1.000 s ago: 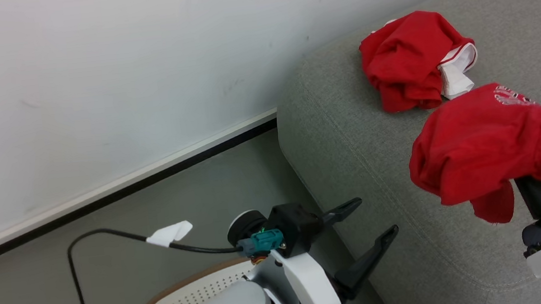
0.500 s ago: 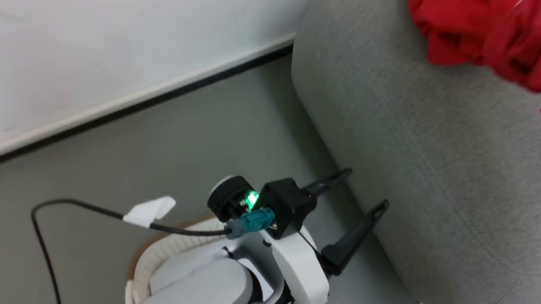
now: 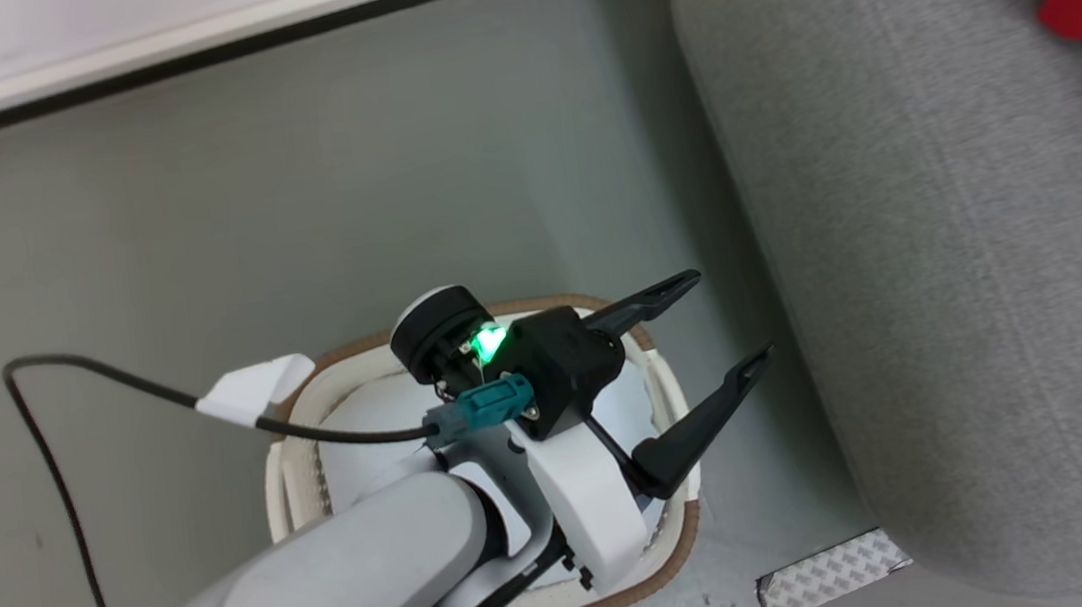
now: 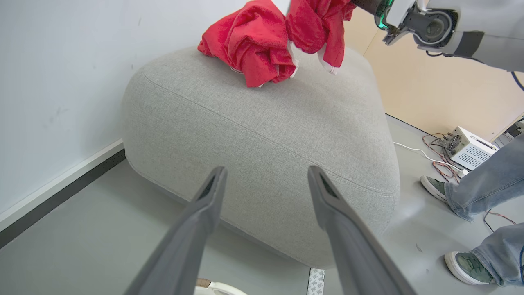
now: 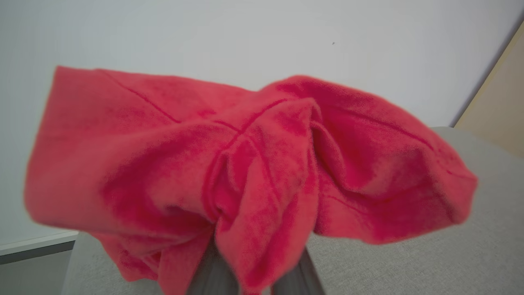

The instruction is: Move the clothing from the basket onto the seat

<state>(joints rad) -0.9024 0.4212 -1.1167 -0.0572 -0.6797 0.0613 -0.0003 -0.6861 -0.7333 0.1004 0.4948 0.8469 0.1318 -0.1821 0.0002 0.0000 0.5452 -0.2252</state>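
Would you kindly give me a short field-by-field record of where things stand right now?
Left hand: open, empty, over the basket
Right hand: shut on a red garment, over the seat
On seat: another red garment, crumpled
Basket: on floor beside seat, inside mostly hidden by left arm
Bystander: person's legs on floor beyond seat
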